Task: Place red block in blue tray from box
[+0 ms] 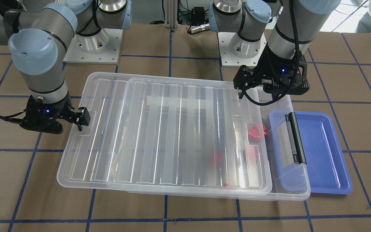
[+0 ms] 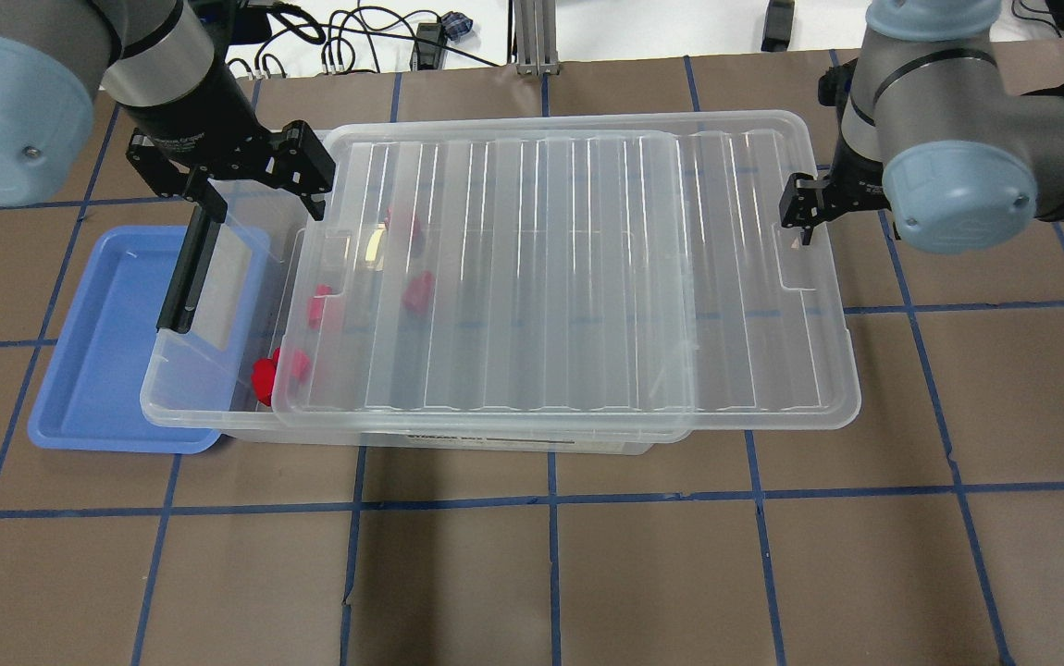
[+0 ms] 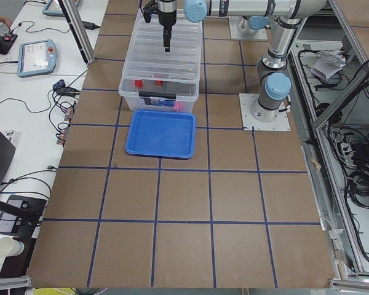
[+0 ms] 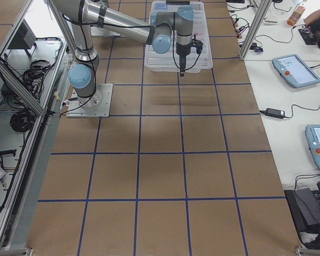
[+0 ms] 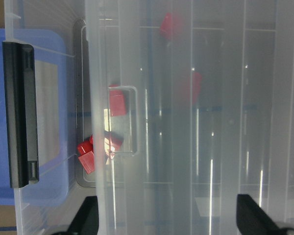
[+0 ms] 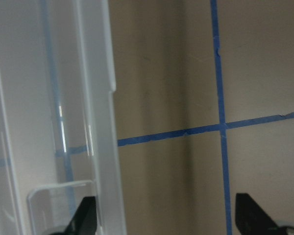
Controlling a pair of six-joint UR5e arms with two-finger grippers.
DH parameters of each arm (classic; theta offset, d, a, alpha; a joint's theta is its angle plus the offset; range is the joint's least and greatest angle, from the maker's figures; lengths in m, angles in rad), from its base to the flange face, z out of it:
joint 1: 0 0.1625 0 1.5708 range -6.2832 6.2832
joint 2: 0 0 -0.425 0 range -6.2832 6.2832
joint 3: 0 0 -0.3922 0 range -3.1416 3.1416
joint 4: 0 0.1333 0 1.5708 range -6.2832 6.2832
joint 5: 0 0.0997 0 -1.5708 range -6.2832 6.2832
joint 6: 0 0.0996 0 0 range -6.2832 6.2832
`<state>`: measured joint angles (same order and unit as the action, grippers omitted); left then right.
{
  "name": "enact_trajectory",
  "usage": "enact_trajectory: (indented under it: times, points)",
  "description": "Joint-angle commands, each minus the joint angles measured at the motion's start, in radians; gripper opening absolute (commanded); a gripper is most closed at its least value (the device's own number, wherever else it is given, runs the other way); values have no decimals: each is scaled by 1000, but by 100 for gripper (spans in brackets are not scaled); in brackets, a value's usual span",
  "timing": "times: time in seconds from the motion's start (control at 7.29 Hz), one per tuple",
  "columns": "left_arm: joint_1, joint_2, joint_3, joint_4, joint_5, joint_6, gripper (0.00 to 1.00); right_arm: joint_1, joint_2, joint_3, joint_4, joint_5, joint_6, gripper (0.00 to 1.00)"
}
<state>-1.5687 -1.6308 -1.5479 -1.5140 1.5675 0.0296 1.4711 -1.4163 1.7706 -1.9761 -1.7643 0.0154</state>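
Lying in the uncovered strip at the latch end of the clear storage bin, the red block sits on the bin floor, ungrasped, close to the corner nearest the overhead camera. Other red blocks show dimly under the ribbed translucent lid, which rests offset toward the robot's right and overhangs the bin at that end. The black latch bar stands at the exposed short end, and the blue tray lies just beside that end on the brown table; its visible floor holds nothing. The left gripper hovers above the lid's edge and the open strip, its jaws spread wide and empty. The right gripper hangs at the lid's far rim, jaws likewise apart, one finger over the lid and the other over bare table, gripping nothing. As a reading of the task, access to the blocks appears only partly made: the narrow opening may need widening, and the pick, the carry over the bin wall and the release into the tray are all left to do.
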Motion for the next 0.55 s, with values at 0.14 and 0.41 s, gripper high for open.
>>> enact_trajectory:
  times: [0.14,0.41]
  points:
    - [4,26,31,-17,12,-2,100,-116,-24,3,63,0,-11,100]
    - [6,-23,27,-15,9,-4,100,-117,-24,3,69,0,-14,100]
